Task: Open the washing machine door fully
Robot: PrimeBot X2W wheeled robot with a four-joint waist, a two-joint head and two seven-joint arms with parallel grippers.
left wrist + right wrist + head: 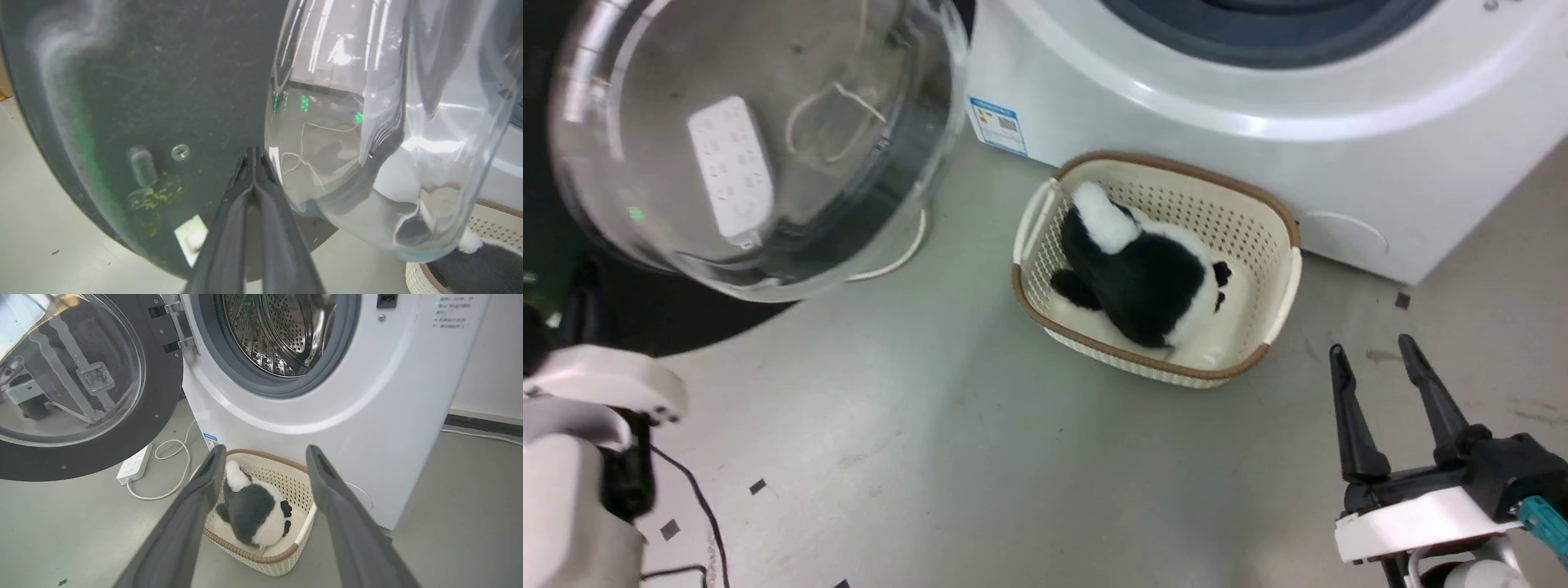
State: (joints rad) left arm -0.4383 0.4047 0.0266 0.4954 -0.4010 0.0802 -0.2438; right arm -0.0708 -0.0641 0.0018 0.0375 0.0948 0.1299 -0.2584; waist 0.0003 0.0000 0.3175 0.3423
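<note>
The washing machine door point(159, 396) is swung out to the left of the white machine on its metal hinge point(179, 326). The grey-rimmed steel drum point(282, 330) stands uncovered. The door's clear glass bowl point(760, 139) bulges toward me from the black disc point(163, 81). My left gripper point(253, 153) is shut with nothing in it. Its tips are at the disc's inner face, just left of the bowl point(367, 143); I cannot tell if they touch. My right gripper point(1372, 347) is open low on the right, apart from the door, and its fingers point(204, 486) frame the basket.
A cream basket point(1278, 286) holding a black-and-white plush toy point(1143, 278) sits on the floor against the machine's front point(1339, 155). A white power strip point(135, 465) and its looped cable point(179, 457) lie on the floor under the door. Grey floor point(972, 457) spreads in front.
</note>
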